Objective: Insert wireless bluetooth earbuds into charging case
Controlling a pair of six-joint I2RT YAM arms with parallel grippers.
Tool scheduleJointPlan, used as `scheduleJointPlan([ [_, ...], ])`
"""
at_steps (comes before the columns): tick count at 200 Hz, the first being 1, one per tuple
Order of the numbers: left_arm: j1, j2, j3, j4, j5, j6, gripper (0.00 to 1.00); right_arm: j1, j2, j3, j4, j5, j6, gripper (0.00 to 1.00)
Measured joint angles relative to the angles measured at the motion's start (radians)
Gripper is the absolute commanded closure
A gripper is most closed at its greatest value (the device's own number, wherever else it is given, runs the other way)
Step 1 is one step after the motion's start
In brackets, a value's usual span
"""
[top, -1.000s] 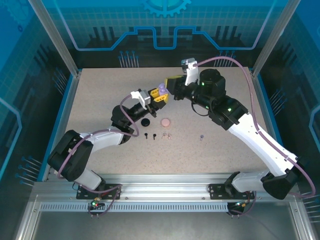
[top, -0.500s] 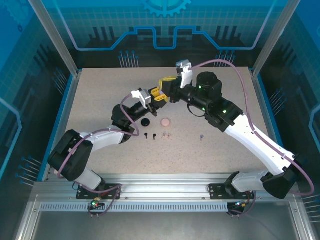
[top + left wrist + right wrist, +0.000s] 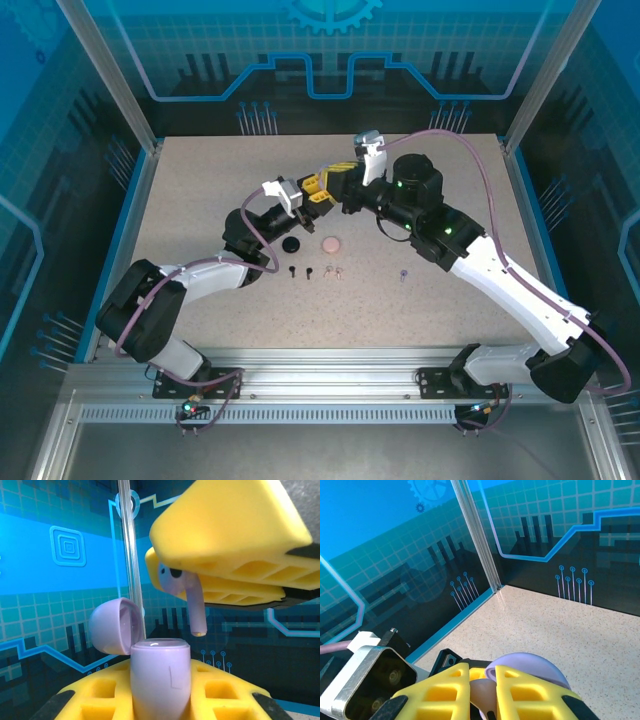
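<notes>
My left gripper is shut on the lilac charging case and holds it upright above the table, with its lid swung open to the left. My right gripper is shut on a lilac earbud, whose stem points down just above and right of the case's open top without touching it. In the right wrist view the earbud sits between the yellow fingers, with the lid beyond them. A second lilac earbud lies on the table.
On the table below the grippers lie a round black case, a round pink case, two black earbuds and two pink earbuds. Printed walls and metal posts ring the table.
My right gripper has moved left and lowered with the earbud until it sits over the lilac case, hiding it from above. The left gripper has held still.
</notes>
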Motion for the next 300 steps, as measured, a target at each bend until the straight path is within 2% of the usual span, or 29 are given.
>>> scheduleJointPlan([
  [300,-0.009,-0.021,0.0,-0.011,-0.005,0.0,1.0,-0.037,-0.001,-0.057,0.084,-0.027,0.028,0.89],
])
